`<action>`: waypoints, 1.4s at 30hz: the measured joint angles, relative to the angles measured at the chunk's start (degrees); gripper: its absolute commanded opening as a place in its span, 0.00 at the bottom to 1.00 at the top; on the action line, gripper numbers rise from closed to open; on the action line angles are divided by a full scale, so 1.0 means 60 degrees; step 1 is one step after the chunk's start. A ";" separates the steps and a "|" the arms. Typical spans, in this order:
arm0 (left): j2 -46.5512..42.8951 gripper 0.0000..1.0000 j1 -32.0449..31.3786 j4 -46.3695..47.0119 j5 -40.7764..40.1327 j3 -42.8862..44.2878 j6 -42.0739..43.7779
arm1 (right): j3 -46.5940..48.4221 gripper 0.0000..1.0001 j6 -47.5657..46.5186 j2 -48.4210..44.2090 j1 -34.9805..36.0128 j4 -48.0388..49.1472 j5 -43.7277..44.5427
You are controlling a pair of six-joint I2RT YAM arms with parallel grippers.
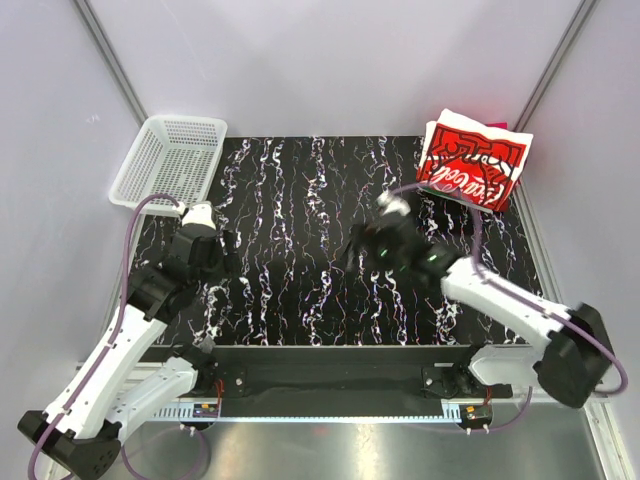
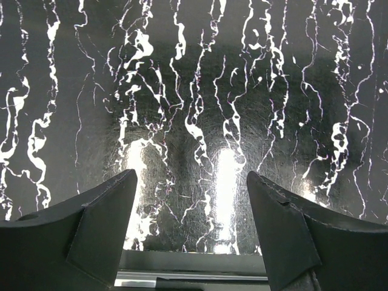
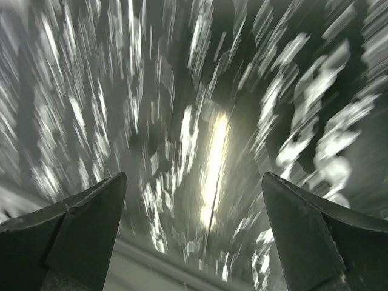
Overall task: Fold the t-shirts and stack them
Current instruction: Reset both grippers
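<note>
The black table with white streaks (image 1: 300, 200) lies under both jaws. The folded cream-white cloth t-shirt with red print (image 1: 472, 160) sits beyond the right gripper (image 3: 194, 182), a bit to its right, and well away from the left gripper (image 2: 191, 182). Both jaws are spread, holding nothing.

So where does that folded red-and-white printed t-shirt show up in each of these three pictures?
Top external: the printed t-shirt lies folded at the far right corner, upper right of the picture.
Left wrist: not in it.
Right wrist: not in it, though the picture is blurred.
Shared landmark: the black mat with white veins, which shows in all three views.
</note>
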 measured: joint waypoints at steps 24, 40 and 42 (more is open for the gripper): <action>-0.0568 0.86 0.0047 -0.0270 -0.0874 -0.0040 -0.0219 | -0.3264 1.00 0.1388 -0.0984 0.5235 0.1821 0.3756; -0.1013 0.98 0.0423 0.4495 -0.1166 -0.3617 0.1402 | -0.3639 1.00 0.1206 -0.3504 0.5264 0.1231 0.5202; -0.0415 0.98 0.0674 0.5577 -0.1133 -0.4222 0.1555 | -0.3574 1.00 0.1206 -0.3748 0.5264 0.1162 0.5195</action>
